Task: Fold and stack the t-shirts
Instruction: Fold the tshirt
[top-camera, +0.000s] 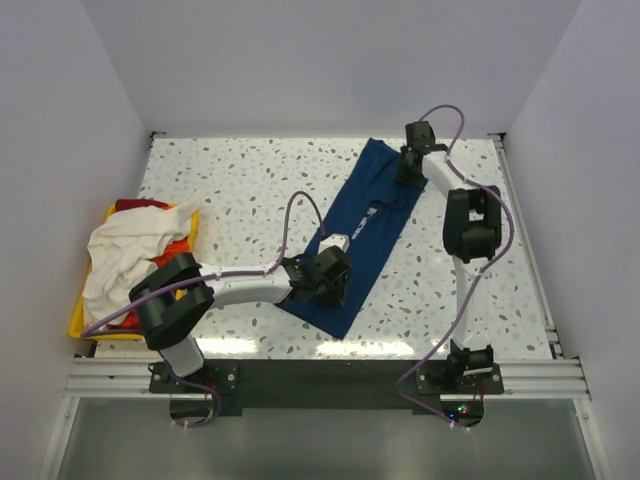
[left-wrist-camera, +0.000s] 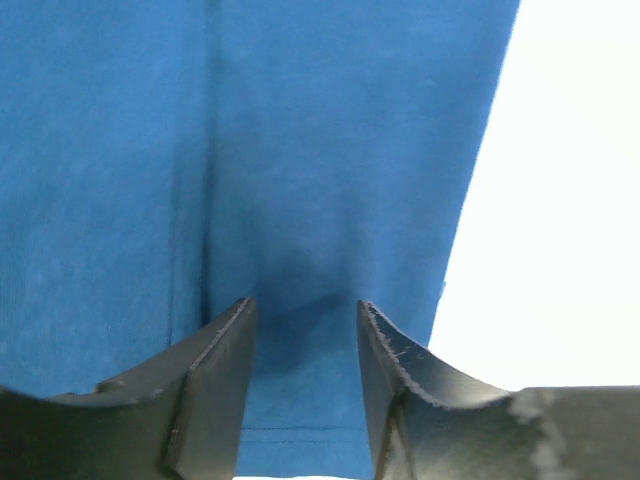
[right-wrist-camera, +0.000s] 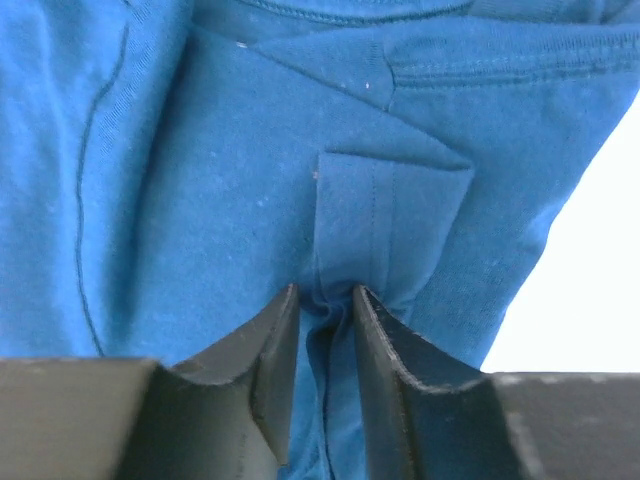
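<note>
I have the blue shirt (top-camera: 372, 212) lying on the table (top-camera: 230, 190) in a long strip. It slants from the far right down toward the middle near me. The other shirts are not on the table. The white shirt (top-camera: 115, 255) is heaped in the yellow bin (top-camera: 74, 326) on the left, with a red one (top-camera: 135, 205) and an orange one (top-camera: 176, 246) peeking out under it.

My right gripper (top-camera: 408, 166) is at the far end of the blue shirt, up by the neck. In the right wrist view its fingers (right-wrist-camera: 275, 350) are close together, with a small ridge of blue cloth loose between them. So that end is being let go.

My left gripper (top-camera: 326, 270) is at the near end, by the bottom hem. In the left wrist view its fingers (left-wrist-camera: 215, 385) stand a middling way apart. The cloth between them looks flat, so I think this hand is not pinching yet.

I think the job here is to grab both ends and fold the strip in half. To do it well, I want the fingers of both hands pushed down and closed on all the layers, not just the top one. Then both hands should lift together, so the strip stays straight. The far end should land right on top of the near end, with the edges lined up. If one hand pulls first, the shirt could twist or slip loose.
</note>
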